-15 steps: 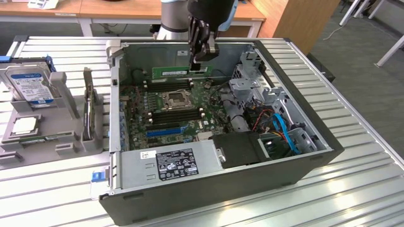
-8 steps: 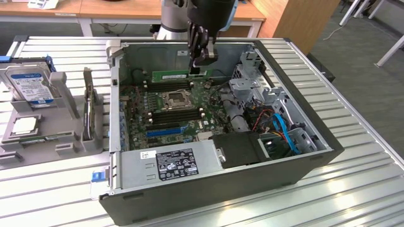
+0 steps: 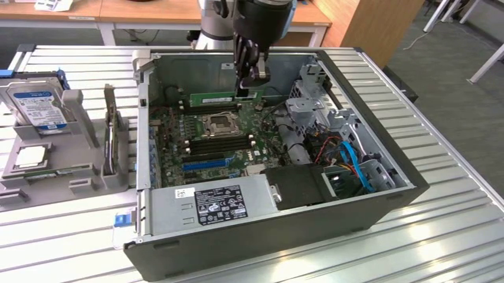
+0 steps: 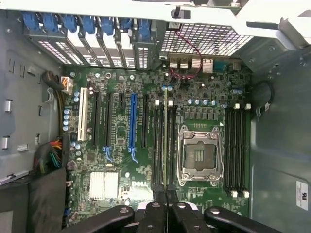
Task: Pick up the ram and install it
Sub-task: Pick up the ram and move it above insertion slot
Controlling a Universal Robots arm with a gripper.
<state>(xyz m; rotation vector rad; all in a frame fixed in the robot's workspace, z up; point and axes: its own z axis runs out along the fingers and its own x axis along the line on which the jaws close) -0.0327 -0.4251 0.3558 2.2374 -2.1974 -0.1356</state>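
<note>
**Ram clamped and level over the memory slots**

Gripper [image 3: 250, 87] is down inside the open computer case [image 3: 275, 236], and its pincer is closed tight on the ram [image 3: 214, 93]. It pinches the green stick toward the end on the exterior view's right. The stick lies level, long edge down, over the memory slots on the near side of the CPU socket [image 3: 218, 122].

From the wrist camera the ram [image 4: 166, 145] shows edge-on as a thin line running out from between the fingers [image 4: 156, 208]. It lines up with the bank of black memory slots [image 4: 158, 145] beside the CPU socket [image 4: 199, 155]. Whether it touches a slot or hangs just above, I cannot tell.

Out on the slatted table [image 3: 441, 224], on the exterior view's left, the hard drive [image 3: 35, 106] and the expansion card [image 3: 113, 138] stand in their grey holder [image 3: 79, 177], well apart from the gripper.
</note>
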